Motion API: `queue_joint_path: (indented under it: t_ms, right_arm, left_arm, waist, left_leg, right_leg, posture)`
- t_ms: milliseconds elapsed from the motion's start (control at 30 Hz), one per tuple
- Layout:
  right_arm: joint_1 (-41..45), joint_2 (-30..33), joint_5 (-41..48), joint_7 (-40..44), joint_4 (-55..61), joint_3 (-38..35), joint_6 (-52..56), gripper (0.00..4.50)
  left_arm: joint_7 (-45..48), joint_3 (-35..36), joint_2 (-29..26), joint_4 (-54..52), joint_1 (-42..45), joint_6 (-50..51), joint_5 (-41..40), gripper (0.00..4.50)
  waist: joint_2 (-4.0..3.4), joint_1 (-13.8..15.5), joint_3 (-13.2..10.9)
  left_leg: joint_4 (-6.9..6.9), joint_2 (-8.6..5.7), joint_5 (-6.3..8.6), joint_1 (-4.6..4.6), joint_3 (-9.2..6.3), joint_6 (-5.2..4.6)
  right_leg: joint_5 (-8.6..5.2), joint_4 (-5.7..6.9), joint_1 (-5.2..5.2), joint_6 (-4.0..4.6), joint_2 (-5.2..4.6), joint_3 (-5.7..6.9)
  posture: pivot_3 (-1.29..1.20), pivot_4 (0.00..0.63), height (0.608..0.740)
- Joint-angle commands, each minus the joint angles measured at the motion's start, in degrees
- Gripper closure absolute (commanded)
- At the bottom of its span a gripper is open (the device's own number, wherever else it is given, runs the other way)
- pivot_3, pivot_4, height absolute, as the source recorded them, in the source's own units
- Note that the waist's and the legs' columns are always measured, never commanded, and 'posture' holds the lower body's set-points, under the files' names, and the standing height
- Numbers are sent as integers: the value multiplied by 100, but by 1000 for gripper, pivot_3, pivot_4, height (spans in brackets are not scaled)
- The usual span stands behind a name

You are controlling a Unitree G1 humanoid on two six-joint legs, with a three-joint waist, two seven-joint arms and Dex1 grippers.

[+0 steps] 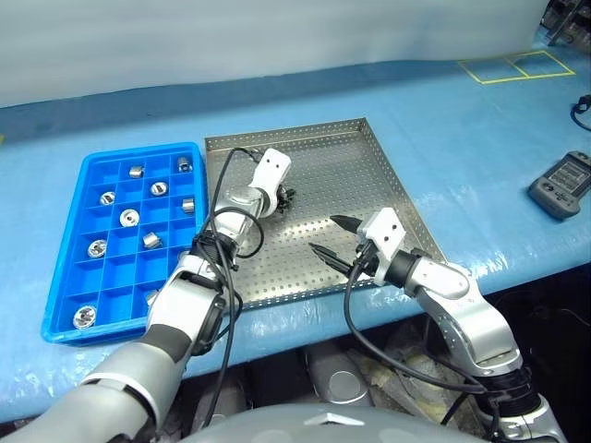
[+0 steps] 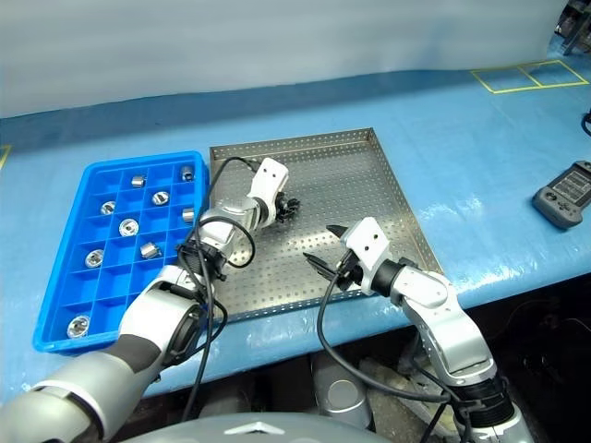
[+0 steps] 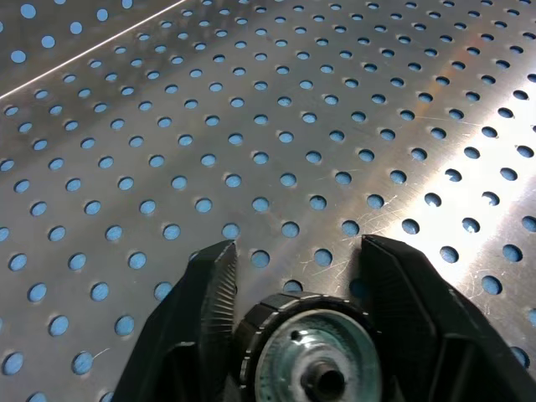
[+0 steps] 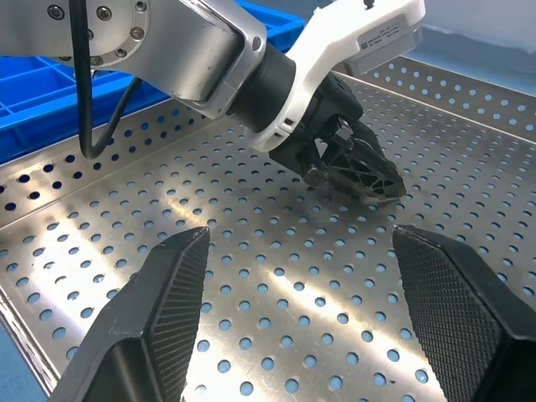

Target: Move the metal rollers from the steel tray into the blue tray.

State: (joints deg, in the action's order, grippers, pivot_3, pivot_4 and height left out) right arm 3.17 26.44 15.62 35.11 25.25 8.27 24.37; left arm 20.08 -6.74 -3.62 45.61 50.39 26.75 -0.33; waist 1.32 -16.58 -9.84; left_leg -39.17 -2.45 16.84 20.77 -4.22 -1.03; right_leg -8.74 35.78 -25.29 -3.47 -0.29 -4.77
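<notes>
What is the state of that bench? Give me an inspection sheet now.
Surface: blue-covered table.
Job's things: steel tray beside blue tray; several metal rollers sit in separate compartments.
Clutter: grey handheld device.
Grippers: left gripper low on the steel tray, fingers closed on one roller; right gripper open above the tray.
Cables: black cables loop along both arms.
Surroundings: yellow tape outline; pale backdrop.
</notes>
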Motion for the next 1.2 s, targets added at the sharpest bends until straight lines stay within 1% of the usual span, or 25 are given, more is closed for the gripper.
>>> queue_joint_path:
  t_ms: [33, 267, 400, 467, 567, 667, 700, 767, 833, 900, 1000, 1067, 1100, 1200]
  right_arm:
    - [77, 5, 23, 12, 119, -23, 7, 852]
    - [122, 7, 16, 22, 92, 3, 12, 852]
    - [119, 2, 21, 26, 86, 12, 2, 852]
    - [119, -2, 22, 31, 75, 18, -4, 852]
    - [143, -15, 23, 66, 25, 64, -18, 852]
    - [178, -26, 32, 104, -8, 103, -29, 852]
    - [194, -28, 36, 122, -20, 117, -35, 852]
    - [229, -37, 46, 172, -65, 145, -53, 852]
    - [256, -48, 68, 237, -116, 180, -69, 852]
    - [287, -56, 96, 318, -151, 239, -71, 852]
    - [349, -50, 129, 451, -218, 299, -82, 852]
    - [427, -46, 127, 550, -295, 340, -95, 852]
    - [470, -48, 129, 605, -334, 363, -98, 852]
    - [586, -56, 127, 725, -425, 425, -107, 852]
  left_arm:
    - [-12, 48, 14, -33, 6, -2, 12, 2517]
    - [23, 31, -41, -448, -108, 37, 9, 2517]
    - [127, 19, -150, -1348, -349, 235, -46, 2517]
    - [217, 22, -264, -1898, -502, 455, -85, 2517]
    - [343, 144, -621, -3221, -859, 949, -193, 2517]
    - [418, 209, -964, -4243, -1180, 1434, -276, 2517]
    - [437, 228, -1112, -4600, -1314, 1600, -288, 2517]
    - [457, 409, -1591, -5629, -1791, 2085, -290, 2517]
    - [358, 738, -1964, -6462, -2269, 2529, -275, 2517]
    - [198, 1137, -2247, -7100, -2756, 2911, -200, 2517]
    - [-8, 1714, -2449, -7810, -3372, 3358, -138, 2517]
    - [-129, 2025, -2480, -8222, -3721, 3584, -127, 2517]
    - [-174, 2123, -2468, -8390, -3847, 3665, -143, 2517]
    - [-284, 2253, -2378, -8729, -4069, 3839, -223, 2517]
  waist:
    - [0, 1, 0]
    - [0, 3, 0]
    - [0, 8, 0]
    - [0, 18, 0]
    - [-2, 5, -1]
    - [-3, 30, -1]
    - [-3, 37, -1]
    - [-5, 42, -1]
    - [-6, 65, -2]
    - [-6, 152, -3]
    - [-6, 304, -3]
    - [-5, 420, -3]
    - [-4, 532, -3]
    - [-1, 773, -5]
  left_leg:
    - [0, 0, 0, -1, 0, 0]
    - [0, 0, 0, 0, 0, 0]
    - [2, 2, 0, 5, 4, 0]
    - [1, 2, 0, 6, 4, 0]
    - [2, 3, 2, 5, 9, -2]
    - [3, 6, 2, 3, 11, -2]
    - [2, 6, 2, 1, 11, -2]
    - [2, 6, 2, -1, 12, -2]
    - [5, 9, 2, -6, 14, -2]
    - [4, 8, 2, -5, 12, -1]
    - [3, 7, 2, -5, 12, -1]
    - [2, 7, 2, -4, 11, -2]
    - [2, 6, 2, -4, 10, -2]
    - [-2, 5, 1, -2, 3, -1]
  right_leg:
    - [0, 0, 0, 0, 0, 0]
    - [1, 0, -1, -1, 0, -2]
    - [1, 3, -11, -1, 1, -8]
    - [1, 3, -12, -1, 0, -8]
    - [2, 3, -13, -2, 1, -15]
    - [2, 7, -15, -1, 2, -19]
    - [2, 8, -16, -1, 2, -20]
    - [2, 10, -15, -1, 3, -22]
    - [2, 11, -16, 0, 0, -29]
    - [2, 12, -18, 0, 0, -23]
    - [2, 11, -18, 1, 1, -21]
    - [2, 7, -17, 1, 0, -20]
    - [2, 6, -17, 1, -1, -17]
    - [2, 6, -15, 2, -3, -8]
  posture:
    - [-305, 150, 740]
    - [-297, 150, 740]
    - [-291, 150, 740]
    - [-291, 150, 740]
    - [-264, 150, 740]
    - [-253, 150, 740]
    - [-245, 150, 740]
    - [-221, 150, 740]
    - [-212, 150, 740]
    - [-190, 150, 740]
    - [-143, 150, 740]
    - [-112, 150, 740]
    - [-105, 150, 740]
    - [-78, 150, 740]
